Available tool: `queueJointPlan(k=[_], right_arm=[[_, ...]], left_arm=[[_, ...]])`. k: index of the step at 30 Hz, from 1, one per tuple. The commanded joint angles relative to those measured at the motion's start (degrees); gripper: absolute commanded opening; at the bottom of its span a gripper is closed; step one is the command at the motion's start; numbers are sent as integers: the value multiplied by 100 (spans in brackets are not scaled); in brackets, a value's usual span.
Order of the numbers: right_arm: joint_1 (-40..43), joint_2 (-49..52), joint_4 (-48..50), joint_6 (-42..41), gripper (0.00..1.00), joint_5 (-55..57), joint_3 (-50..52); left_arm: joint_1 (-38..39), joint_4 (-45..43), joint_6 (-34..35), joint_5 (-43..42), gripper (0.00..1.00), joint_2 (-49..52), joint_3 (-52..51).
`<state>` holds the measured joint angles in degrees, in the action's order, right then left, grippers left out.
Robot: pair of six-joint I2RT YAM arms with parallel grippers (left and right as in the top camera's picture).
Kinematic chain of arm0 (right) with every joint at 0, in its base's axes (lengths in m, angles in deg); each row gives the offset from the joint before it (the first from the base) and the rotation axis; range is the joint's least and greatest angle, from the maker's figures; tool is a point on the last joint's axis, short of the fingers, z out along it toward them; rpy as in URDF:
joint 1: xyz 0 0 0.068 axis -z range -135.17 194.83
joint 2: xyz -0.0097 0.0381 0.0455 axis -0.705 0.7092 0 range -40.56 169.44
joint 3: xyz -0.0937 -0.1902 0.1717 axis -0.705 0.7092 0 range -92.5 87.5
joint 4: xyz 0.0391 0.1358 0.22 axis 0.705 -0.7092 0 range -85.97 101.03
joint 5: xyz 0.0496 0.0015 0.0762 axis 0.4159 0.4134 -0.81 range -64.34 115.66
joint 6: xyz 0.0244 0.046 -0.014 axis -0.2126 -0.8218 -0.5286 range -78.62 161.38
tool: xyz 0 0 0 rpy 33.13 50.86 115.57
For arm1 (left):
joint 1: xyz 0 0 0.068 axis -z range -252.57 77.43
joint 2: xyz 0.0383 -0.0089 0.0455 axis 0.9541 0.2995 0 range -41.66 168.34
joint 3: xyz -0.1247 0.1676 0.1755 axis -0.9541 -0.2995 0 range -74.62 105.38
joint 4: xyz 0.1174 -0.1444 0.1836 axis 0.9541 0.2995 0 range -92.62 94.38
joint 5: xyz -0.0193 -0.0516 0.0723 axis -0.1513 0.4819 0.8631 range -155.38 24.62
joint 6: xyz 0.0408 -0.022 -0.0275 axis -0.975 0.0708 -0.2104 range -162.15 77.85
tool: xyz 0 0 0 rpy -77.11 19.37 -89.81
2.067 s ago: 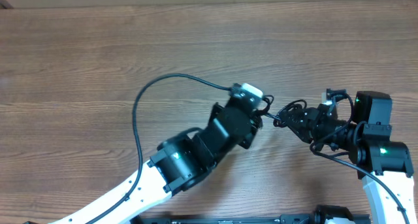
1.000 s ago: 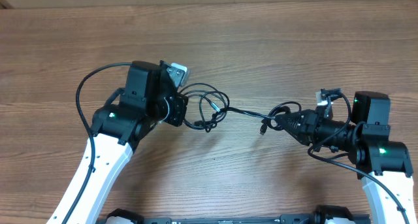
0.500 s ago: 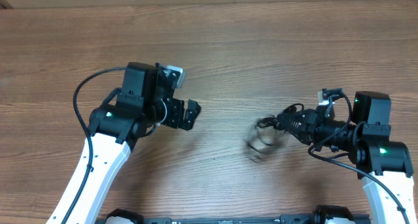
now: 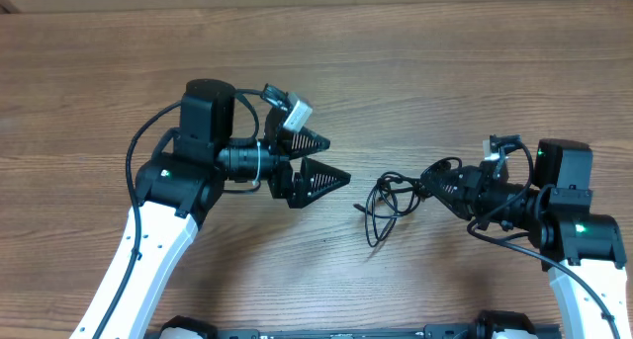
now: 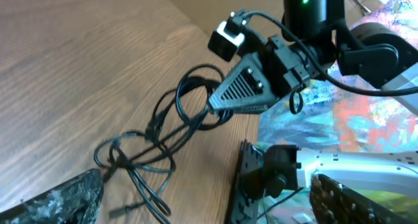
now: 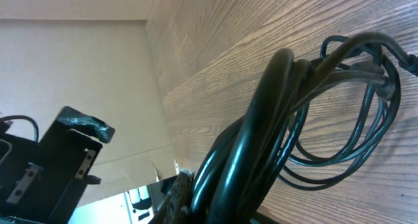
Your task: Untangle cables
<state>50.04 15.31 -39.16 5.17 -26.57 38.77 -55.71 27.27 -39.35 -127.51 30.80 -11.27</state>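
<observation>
The cables (image 4: pixel 388 201) are thin black cords hanging in loose tangled loops above the wooden table, right of centre. My right gripper (image 4: pixel 433 186) is shut on their right end, and the cords bunch thickly between its jaws (image 6: pixel 261 145). My left gripper (image 4: pixel 338 161) stands open and empty, pointing right, a short way left of the loops and apart from them. In the left wrist view the cables (image 5: pixel 163 129) trail from the right gripper (image 5: pixel 245 87) toward me, with a plug end hanging near my left finger (image 5: pixel 62 201).
The wooden table (image 4: pixel 415 72) stretches wide behind both arms. The left arm's own thick black cable (image 4: pixel 138 151) arches beside it. A black rail (image 4: pixel 346 332) runs along the near edge. Colourful clutter (image 5: pixel 339 119) lies beyond the table edge.
My left gripper has opened and let go of the cables. The stretched cords sprang back right into a loose bunch by the right gripper. The left wrist has turned its fingers toward them.
</observation>
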Motion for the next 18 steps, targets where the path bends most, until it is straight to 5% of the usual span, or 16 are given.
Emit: queueJointPlan(k=[1,7,11,15,18], right_arm=[[22,-57,26,31,4,-33,-85],[22,-57,24,31,4,-33,-85],[22,-57,26,31,4,-33,-85],[22,-57,20,31,4,-35,-85],[22,-57,17,31,4,-35,-85]], left_arm=[[188,-103,-101,400,100,-26,57],[953,-131,-70,2190,100,-26,57],[1451,-61,-1145,2542,100,-26,57],[1967,72,-1309,3788,100,-15,57],[2081,153,-1665,3856,100,-15,57]])
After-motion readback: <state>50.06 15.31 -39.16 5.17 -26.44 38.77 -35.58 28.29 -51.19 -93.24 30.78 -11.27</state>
